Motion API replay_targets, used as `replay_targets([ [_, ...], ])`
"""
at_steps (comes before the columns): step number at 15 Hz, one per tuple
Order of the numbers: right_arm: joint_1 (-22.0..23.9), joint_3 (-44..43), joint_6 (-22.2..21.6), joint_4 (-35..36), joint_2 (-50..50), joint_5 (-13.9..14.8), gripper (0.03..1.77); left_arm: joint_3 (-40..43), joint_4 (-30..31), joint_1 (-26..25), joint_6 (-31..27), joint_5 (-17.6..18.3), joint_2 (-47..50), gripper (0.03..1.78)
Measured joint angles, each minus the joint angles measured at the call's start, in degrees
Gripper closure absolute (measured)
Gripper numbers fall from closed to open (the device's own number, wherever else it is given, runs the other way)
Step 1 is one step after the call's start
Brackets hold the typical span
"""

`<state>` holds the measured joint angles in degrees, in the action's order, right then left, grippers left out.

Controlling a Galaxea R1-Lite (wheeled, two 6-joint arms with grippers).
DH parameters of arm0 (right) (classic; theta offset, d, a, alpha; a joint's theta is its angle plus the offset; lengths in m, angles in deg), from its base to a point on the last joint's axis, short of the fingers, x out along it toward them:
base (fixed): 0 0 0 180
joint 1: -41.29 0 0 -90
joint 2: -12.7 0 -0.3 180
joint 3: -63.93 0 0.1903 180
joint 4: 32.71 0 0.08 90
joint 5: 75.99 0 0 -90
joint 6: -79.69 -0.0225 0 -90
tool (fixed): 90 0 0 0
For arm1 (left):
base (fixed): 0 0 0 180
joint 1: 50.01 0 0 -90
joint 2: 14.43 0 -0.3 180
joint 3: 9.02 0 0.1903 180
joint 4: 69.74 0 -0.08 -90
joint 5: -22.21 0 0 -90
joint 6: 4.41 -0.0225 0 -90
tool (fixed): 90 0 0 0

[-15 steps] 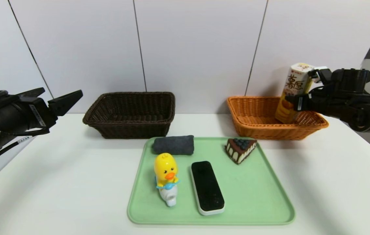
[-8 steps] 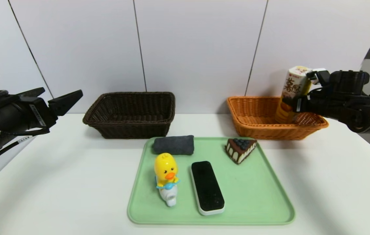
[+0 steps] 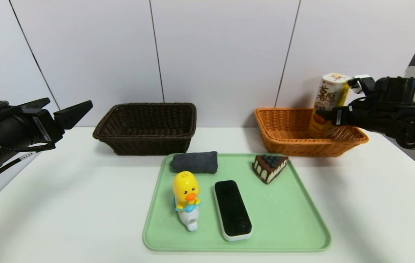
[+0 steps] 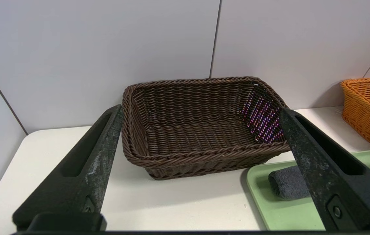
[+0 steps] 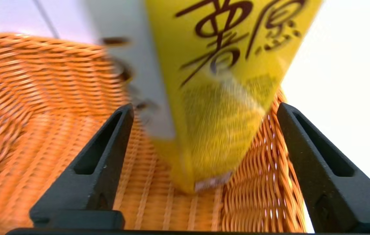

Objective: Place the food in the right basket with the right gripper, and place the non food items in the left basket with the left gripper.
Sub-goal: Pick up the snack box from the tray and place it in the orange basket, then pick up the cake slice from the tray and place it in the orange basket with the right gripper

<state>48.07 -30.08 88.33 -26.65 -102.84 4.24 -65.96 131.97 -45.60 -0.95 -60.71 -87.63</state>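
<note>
White table (image 3: 46,219), grey wall panels; tall yellow-and-white hexagonal snack box (image 3: 327,106) upright in orange-tan wicker basket (image 3: 284,135), between spread-wide right gripper (image 5: 204,156) fingers, unheld; left gripper (image 4: 201,163) wide apart.

white table (image 3: 64,204) | on it: green tray (image 3: 287,219), dark brown basket (image 3: 147,128), orange basket (image 3: 287,140)

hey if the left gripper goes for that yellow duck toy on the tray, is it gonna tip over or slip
Probably tippy: the duck toy carries a big rounded head over a narrow white-and-blue base, so a sideways nudge could topple it on the green tray. Its shell looks glossy and curved, so fingers may slide; the base seems the safer place to pinch. It looks rigid rather than squashy. The left gripper is open, well away.
</note>
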Motion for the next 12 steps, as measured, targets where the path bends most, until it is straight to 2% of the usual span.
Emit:
replay_targets([
  [3, 0.0, 4.7, 0.3, -2.8, 6.2, -0.4, 0.21, 0.2, 0.0, 0.0, 0.6, 0.0, 0.0, 0.12],
  [7, -0.8, 9.3, 0.9, -7.0, 18.7, -2.6, 0.16, 0.0, 0.0, 0.0, 0.9, 0.0, 0.0, 0.12],
  [9, -2.7, 10.6, 2.8, -11.9, 25.7, -5.2, 0.15, 0.2, 0.0, 0.0, 1.0, 0.0, 0.1, 0.12],
  [12, -10.2, 11.8, 7.6, -20.9, 34.5, -10.4, 0.13, 0.4, 0.1, 0.0, 1.0, 0.0, 0.2, 0.12],
])
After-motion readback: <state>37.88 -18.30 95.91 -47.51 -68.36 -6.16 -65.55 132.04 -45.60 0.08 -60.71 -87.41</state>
